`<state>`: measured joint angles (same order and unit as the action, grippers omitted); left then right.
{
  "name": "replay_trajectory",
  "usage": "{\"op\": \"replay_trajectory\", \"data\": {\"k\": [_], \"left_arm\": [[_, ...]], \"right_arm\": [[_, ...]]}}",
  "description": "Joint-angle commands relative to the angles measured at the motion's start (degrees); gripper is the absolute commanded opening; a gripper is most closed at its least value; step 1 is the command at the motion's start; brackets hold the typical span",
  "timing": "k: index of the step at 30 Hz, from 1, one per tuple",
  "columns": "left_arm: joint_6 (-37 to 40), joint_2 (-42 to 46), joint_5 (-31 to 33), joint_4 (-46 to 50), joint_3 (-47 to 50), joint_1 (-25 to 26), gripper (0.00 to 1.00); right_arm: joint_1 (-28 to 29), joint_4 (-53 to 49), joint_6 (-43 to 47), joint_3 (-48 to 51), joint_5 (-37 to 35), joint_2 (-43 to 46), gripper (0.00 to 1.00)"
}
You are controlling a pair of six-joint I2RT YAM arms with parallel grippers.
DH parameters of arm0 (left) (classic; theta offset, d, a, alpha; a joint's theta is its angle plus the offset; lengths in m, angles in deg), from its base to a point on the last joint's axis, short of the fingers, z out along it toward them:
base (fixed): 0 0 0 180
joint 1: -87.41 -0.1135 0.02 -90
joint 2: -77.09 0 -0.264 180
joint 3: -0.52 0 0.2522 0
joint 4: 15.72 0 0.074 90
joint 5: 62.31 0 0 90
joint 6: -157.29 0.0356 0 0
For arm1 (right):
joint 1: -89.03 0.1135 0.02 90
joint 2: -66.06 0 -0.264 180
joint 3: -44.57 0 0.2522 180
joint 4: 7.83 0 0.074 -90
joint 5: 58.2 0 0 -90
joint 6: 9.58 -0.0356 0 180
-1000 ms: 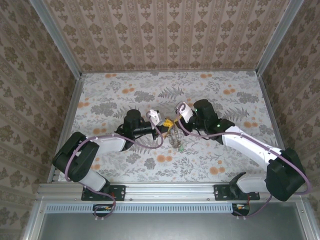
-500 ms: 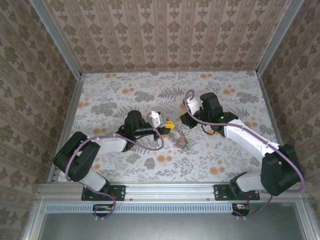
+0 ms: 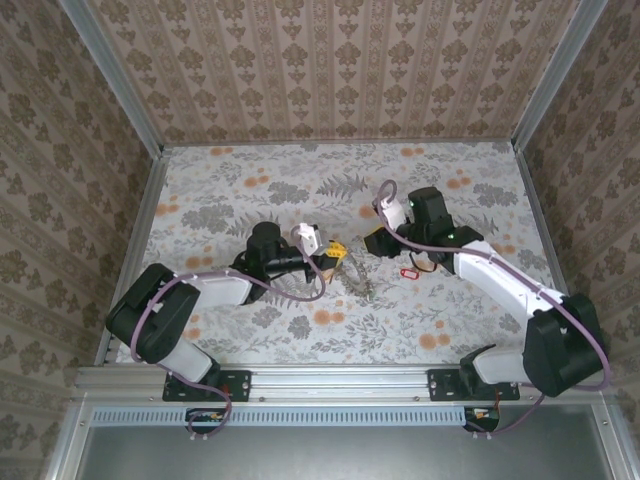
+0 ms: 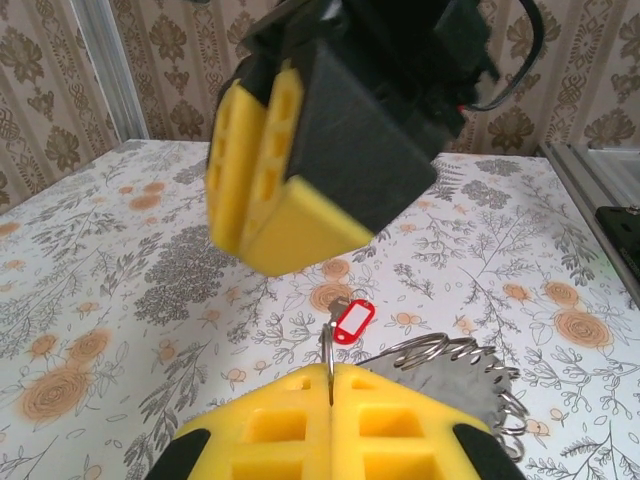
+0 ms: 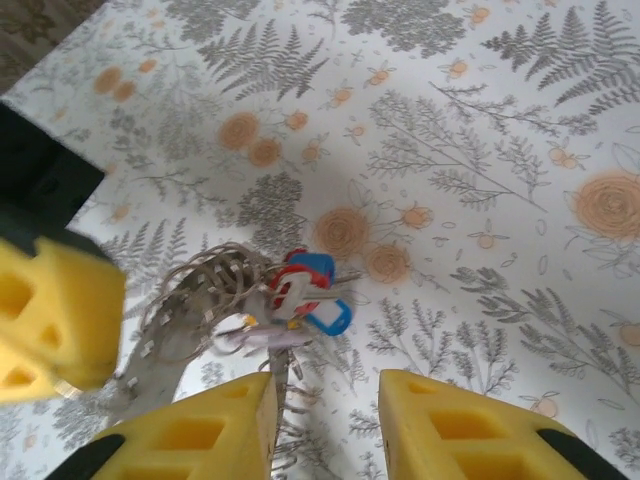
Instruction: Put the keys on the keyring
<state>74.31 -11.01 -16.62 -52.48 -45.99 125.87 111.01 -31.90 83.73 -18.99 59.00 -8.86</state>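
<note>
My left gripper (image 3: 335, 256) is shut on the thin wire of the keyring (image 4: 329, 352), which stands edge-on between its yellow pads (image 4: 270, 430). Coils of the keyring (image 4: 455, 352) spread to the right of those pads. A bunch of keys (image 5: 305, 291) with red and blue heads hangs on the keyring (image 5: 195, 290) over the table. My right gripper (image 5: 325, 425) stands open just short of that bunch, its left finger (image 5: 195, 440) beside the metal strip and nothing between its fingers. One red-headed key (image 3: 407, 271) lies on the table, also the red key (image 4: 352, 322) beyond the left pads.
The table (image 3: 230, 190) has a floral cloth, with patterned walls on three sides and metal rails (image 3: 135, 235) along its edges. The right gripper's fingers (image 4: 275, 185) hang close above and ahead of the left one. Open cloth lies behind both arms.
My right gripper has opened and drawn back to the right, away from the left gripper. A red-headed key now lies on the table under the right arm. The left gripper stays shut.
</note>
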Motion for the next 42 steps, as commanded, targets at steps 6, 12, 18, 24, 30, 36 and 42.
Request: {"op": "replay_trajectory", "data": {"k": [6,12,18,24,30,36,42], "left_arm": [[-1.79,1.23,-8.29,-1.21,-0.74,-1.20,0.00],[-3.55,0.56,-10.18,-3.31,-1.28,-1.52,0.00],[-4.65,-0.22,-10.79,-4.49,-1.96,-1.80,0.00],[-5.78,-0.82,-10.65,-6.10,-2.09,-1.89,0.00],[-6.18,-1.07,-9.45,-6.65,-2.01,-1.89,0.00],[-6.29,-0.89,-8.89,-6.65,-1.70,-1.89,0.00],[-6.57,-1.07,-8.68,-7.12,-1.73,-1.81,0.00]], "right_arm": [[0.34,9.85,20.52,7.64,13.28,4.45,0.35],[0.59,9.74,23.70,4.41,17.07,0.23,0.35],[0.82,11.39,24.46,5.56,19.81,-0.41,0.34],[0.82,11.24,25.13,5.95,20.40,-0.99,0.35],[0.82,12.57,24.29,7.11,18.97,0.32,0.34],[0.13,10.53,25.31,7.50,20.33,2.96,0.34],[0.49,13.90,23.45,8.38,22.13,1.85,0.32]]}}
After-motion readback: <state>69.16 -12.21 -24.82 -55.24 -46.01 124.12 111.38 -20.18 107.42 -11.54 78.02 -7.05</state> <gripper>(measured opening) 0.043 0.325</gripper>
